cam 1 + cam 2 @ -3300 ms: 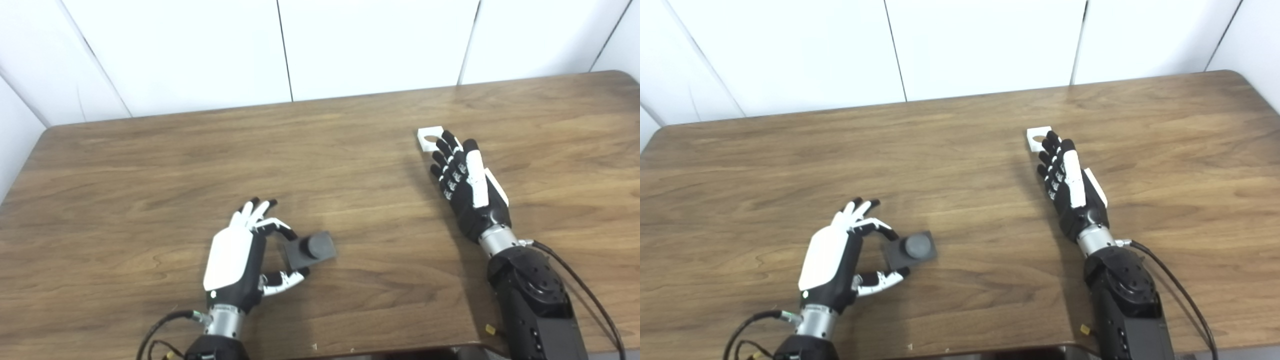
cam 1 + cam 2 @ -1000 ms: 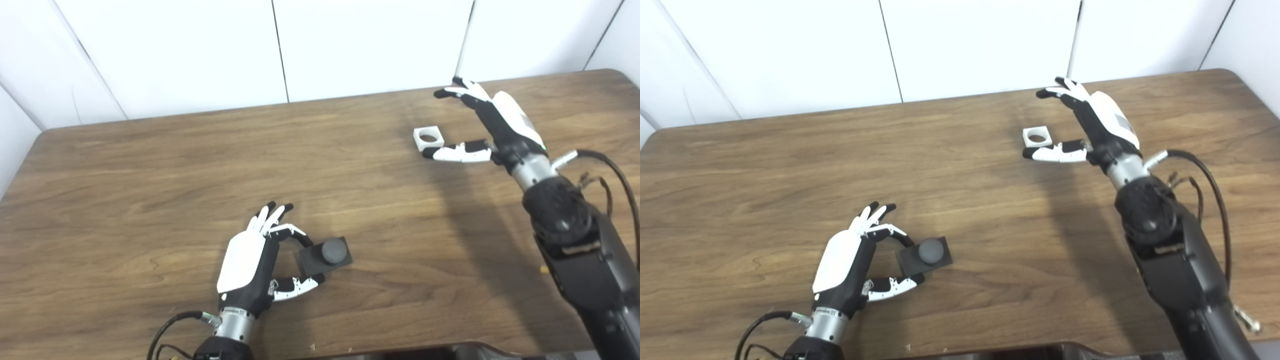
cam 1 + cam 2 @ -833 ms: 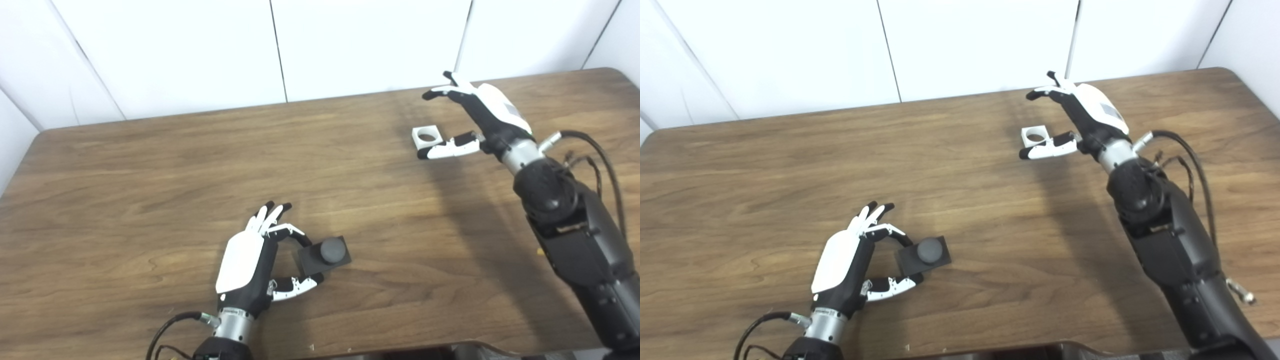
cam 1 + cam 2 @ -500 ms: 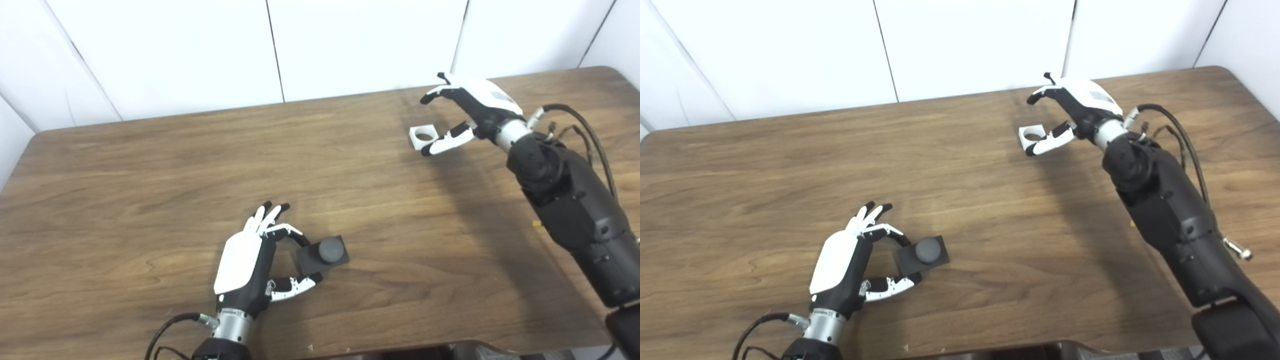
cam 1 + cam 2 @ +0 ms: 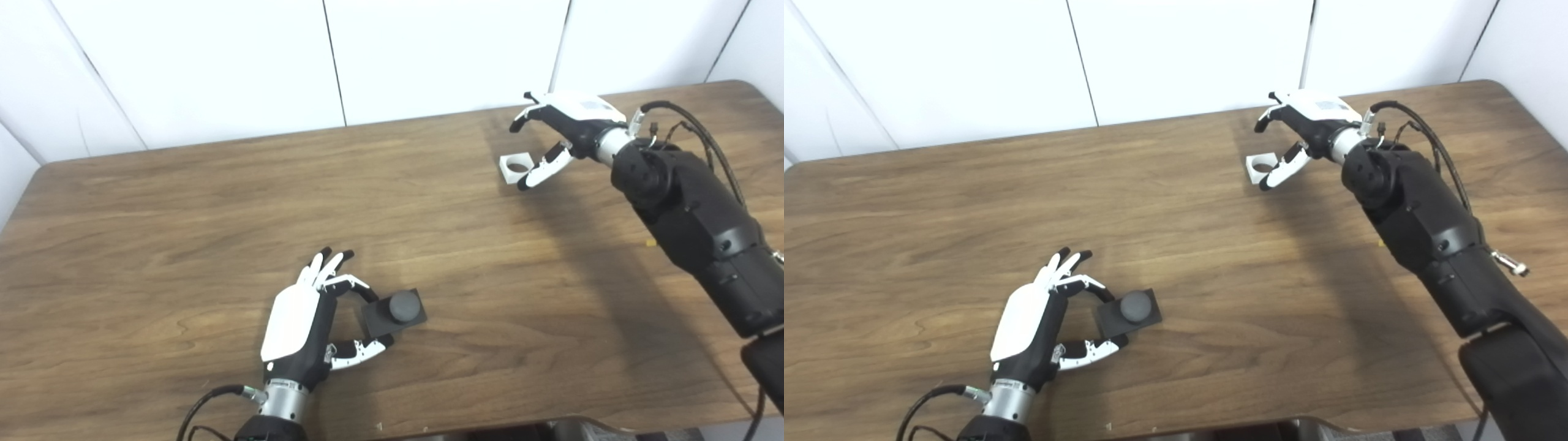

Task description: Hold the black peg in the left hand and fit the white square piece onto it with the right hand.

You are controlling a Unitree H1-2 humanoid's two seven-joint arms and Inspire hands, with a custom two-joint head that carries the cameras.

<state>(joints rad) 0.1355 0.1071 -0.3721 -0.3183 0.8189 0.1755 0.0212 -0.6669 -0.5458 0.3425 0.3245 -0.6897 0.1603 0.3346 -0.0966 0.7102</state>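
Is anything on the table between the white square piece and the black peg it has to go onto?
Nothing visible: only bare table lies between the white square piece and the black peg.

Wooden counter [image 5: 1213, 245] against white wall panels. Near the front, left hand [image 5: 1029, 334] on its edge, fingers [image 5: 1077, 283] and thumb spread around the black peg [image 5: 1129, 312], touching its square base. Far right, right hand [image 5: 1304, 131] raised, fingers apart, thumb just beside the white square piece [image 5: 1258, 167] lying flat.
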